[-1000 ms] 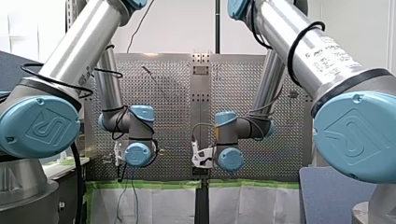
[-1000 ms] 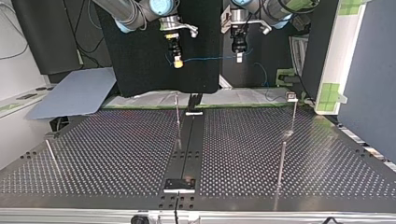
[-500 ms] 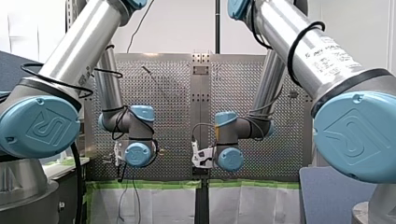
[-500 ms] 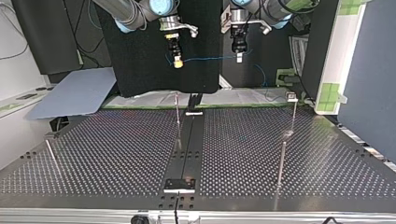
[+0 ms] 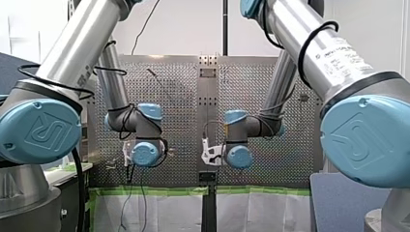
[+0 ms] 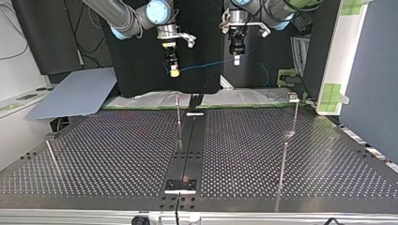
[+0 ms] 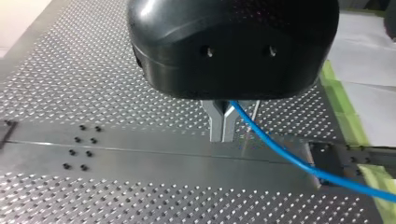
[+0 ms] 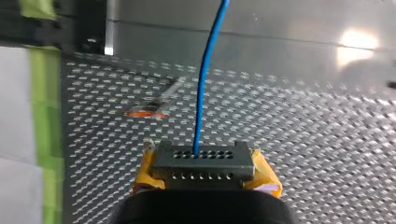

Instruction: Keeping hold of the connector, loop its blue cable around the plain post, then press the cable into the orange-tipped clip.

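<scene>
In the right wrist view my right gripper [image 8: 204,169] is shut on a dark grey connector [image 8: 203,157], its yellow pads [image 8: 264,173] on both sides. The blue cable [image 8: 202,88] runs straight out ahead from the connector. An orange-tipped clip [image 8: 145,113] on a thin post stands on the plate ahead and to one side. In the left wrist view my left gripper [image 7: 222,136] has its metal fingers shut on the blue cable [image 7: 285,154], which trails off sideways. In the top view the cable [image 6: 206,64] hangs between my right gripper [image 6: 174,71] and my left gripper [image 6: 237,59], high above the table.
Thin metal posts rise from the perforated table [image 6: 117,159]: one in the middle [image 6: 179,119], two at the view's right [image 6: 283,164] [image 6: 294,115], one at its left [image 6: 51,157]. A dark rail [image 6: 190,145] runs down the table's middle. Green tape [image 7: 343,107] marks the plate's edge.
Both grippers have shifted a little toward the top view's left with the cable still strung between them. My right gripper has also come slightly forward.
</scene>
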`<state>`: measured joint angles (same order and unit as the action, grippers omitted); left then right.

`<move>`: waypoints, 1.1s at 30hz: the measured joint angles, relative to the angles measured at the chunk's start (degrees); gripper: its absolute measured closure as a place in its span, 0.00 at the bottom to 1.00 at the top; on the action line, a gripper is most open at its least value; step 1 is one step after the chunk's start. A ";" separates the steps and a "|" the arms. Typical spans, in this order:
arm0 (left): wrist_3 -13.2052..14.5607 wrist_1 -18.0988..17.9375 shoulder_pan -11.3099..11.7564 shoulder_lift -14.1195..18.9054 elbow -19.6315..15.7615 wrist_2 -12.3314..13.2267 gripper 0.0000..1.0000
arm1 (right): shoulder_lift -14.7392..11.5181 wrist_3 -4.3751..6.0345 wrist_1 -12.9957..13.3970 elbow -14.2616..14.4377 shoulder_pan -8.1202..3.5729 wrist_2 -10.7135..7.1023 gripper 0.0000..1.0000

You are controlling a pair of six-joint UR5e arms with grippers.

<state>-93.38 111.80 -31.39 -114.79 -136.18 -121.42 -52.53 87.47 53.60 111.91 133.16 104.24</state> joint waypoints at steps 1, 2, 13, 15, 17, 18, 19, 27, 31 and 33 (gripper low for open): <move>-0.11 0.49 0.11 0.51 0.07 -0.25 1.00 | -0.52 0.38 -0.55 -0.40 -0.10 -0.34 1.00; -0.22 1.16 0.26 1.18 0.14 -0.66 1.00 | -1.21 0.84 -1.23 -0.84 -0.15 -0.87 1.00; -2.23 7.17 1.09 7.19 2.48 -6.13 1.00 | -6.91 4.61 -6.96 -4.99 -0.96 -6.24 1.00; -3.17 8.30 1.17 8.34 3.57 -6.98 1.00 | -8.05 4.80 -8.10 -5.83 -1.13 -6.92 1.00; -4.12 9.51 1.25 9.55 4.75 -7.53 1.00 | -9.11 4.87 -9.16 -6.72 -1.21 -7.26 1.00; -4.46 10.01 1.29 10.05 5.25 -7.70 1.00 | -9.58 4.89 -9.63 -7.03 -1.23 -7.35 1.00; -4.75 10.54 1.33 10.55 5.74 -7.85 1.00 | -10.06 4.89 -10.11 -7.29 -1.25 -7.41 1.00; -6.45 15.08 1.99 15.12 10.31 -10.91 1.00 | -14.45 4.91 -14.50 -10.32 -1.27 -9.68 1.00; -6.72 16.87 2.51 16.92 12.11 -12.66 1.00 | -16.80 4.76 -16.85 -11.68 -1.28 -10.85 1.00; -6.78 17.98 2.89 17.99 13.17 -13.54 1.00 | -18.07 4.70 -18.12 -12.44 -1.29 -11.50 1.00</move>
<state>-100.16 129.78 -28.50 -96.80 -123.02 -134.96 -70.60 92.17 35.49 99.47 131.87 92.74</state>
